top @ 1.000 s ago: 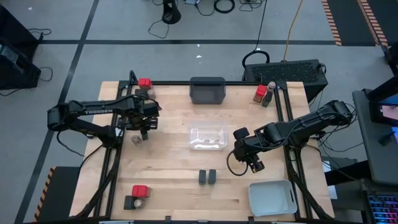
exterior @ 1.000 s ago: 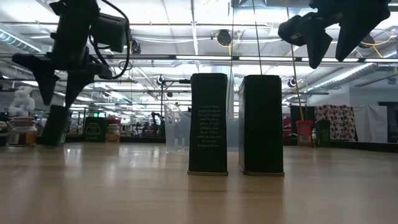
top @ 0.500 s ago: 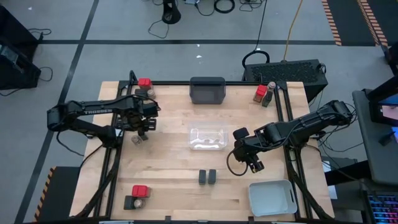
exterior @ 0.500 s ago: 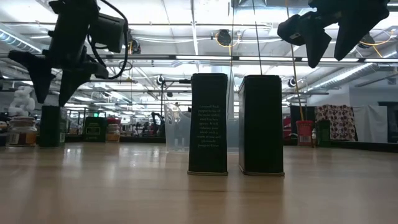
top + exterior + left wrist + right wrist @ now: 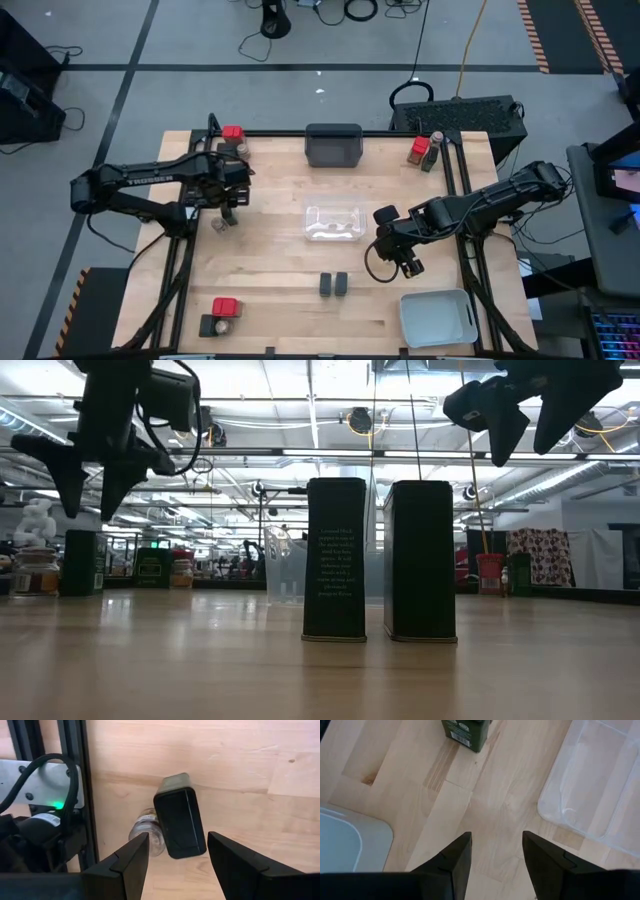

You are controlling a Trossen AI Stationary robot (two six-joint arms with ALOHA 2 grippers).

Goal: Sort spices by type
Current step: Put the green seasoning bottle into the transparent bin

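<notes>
My left gripper (image 5: 228, 203) (image 5: 90, 485) hangs open above a black box (image 5: 180, 822) (image 5: 82, 562) that stands on its base near the table's left edge. A round clear jar (image 5: 147, 831) stands right beside the box. My right gripper (image 5: 406, 264) (image 5: 496, 840) hovers open over bare wood, right of two black boxes (image 5: 333, 284) (image 5: 378, 558) standing side by side. Red-topped blocks with jars stand at the far left (image 5: 232, 138), far right (image 5: 424, 150) and near left (image 5: 222, 314) corners.
A clear tray (image 5: 335, 222) lies mid-table, a dark grey tray (image 5: 333, 145) at the far edge and a pale grey tray (image 5: 438, 317) at the near right corner. Black frame rails (image 5: 190, 250) run along both sides. Bare wood lies between the trays.
My left gripper has risen and drawn slightly toward the far edge, staying open. The black box under it, slanted a second ago, now stands upright on the table. My right arm has kept still.
</notes>
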